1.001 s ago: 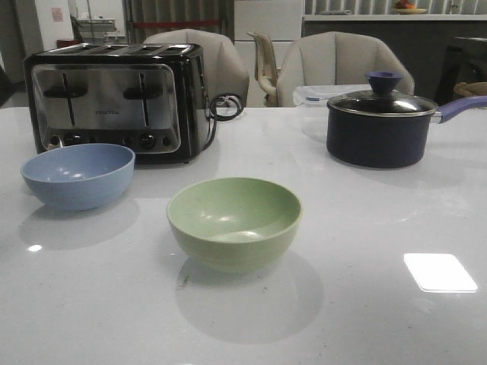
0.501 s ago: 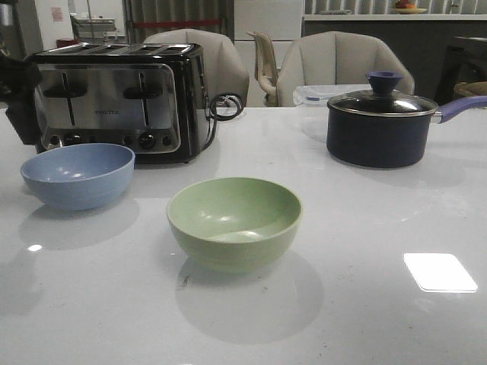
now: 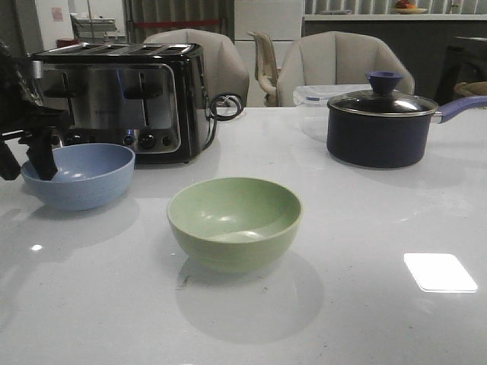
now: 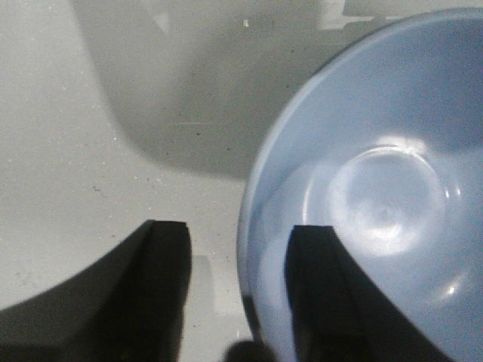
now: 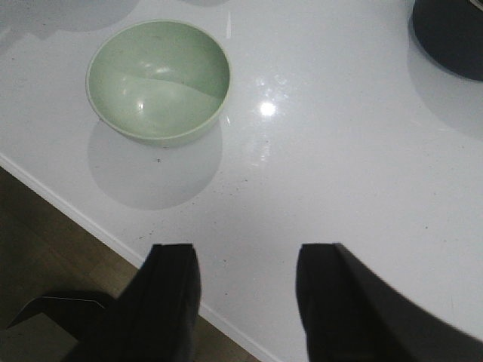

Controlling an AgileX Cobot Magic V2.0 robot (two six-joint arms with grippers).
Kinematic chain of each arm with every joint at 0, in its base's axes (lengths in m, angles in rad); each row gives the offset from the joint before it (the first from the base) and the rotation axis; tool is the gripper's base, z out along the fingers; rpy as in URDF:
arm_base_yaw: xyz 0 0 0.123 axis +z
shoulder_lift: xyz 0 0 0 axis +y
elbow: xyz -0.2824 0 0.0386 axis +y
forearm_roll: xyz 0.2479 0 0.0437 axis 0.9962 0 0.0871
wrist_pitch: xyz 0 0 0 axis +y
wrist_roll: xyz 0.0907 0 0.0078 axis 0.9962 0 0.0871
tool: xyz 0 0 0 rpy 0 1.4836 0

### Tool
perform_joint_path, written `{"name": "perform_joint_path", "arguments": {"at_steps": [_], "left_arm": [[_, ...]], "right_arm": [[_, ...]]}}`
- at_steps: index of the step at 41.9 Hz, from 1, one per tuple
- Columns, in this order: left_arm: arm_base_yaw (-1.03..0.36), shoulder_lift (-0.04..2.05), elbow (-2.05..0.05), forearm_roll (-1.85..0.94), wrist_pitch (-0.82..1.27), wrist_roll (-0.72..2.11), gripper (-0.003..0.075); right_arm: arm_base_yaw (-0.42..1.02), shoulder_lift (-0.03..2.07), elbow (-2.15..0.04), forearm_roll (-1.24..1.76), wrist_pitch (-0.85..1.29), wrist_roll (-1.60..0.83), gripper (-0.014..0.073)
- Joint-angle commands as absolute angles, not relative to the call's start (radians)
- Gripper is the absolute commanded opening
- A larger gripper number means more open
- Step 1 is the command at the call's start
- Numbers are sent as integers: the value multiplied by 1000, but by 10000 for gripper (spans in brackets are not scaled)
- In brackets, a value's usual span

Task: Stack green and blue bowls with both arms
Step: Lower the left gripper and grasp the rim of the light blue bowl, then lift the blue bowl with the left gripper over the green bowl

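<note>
The blue bowl (image 3: pixel 78 175) sits at the left in front of the toaster. The green bowl (image 3: pixel 234 222) sits at the table's middle, upright and empty. My left gripper (image 3: pixel 24 169) is open and straddles the blue bowl's left rim. In the left wrist view the left gripper (image 4: pixel 240 245) has one finger (image 4: pixel 313 260) inside the blue bowl (image 4: pixel 392 151) and the other outside over the table, with a gap to the rim. My right gripper (image 5: pixel 245 260) is open and empty above the table's front edge, well away from the green bowl (image 5: pixel 158 81). It is out of the front view.
A black and chrome toaster (image 3: pixel 122 99) stands just behind the blue bowl. A dark navy saucepan (image 3: pixel 380 125) with a glass lid stands at the back right and shows in the right wrist view (image 5: pixel 453 34). Chairs stand behind the table (image 3: pixel 365 228).
My left arm has come in from the left edge and dropped down to the blue bowl's left rim. The bowls have not moved.
</note>
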State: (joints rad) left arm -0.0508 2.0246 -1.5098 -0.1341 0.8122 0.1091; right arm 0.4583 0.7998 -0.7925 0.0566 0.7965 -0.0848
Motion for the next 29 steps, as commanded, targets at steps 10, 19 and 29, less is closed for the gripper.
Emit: {"name": "perform_joint_path", "arguments": {"at_steps": [10,19,29], "left_arm": [[-53,1954,-1573,-151,843,110,98],[-68,1824,-1595,-291,901,243,98],[-182,1708,-1595,-438,913,375,98]], "right_arm": [[457,793,-822,51,739,-92,423],[457,793,-822,51,739,-92,423],[457,793,-822,51,739,-92,423]]}}
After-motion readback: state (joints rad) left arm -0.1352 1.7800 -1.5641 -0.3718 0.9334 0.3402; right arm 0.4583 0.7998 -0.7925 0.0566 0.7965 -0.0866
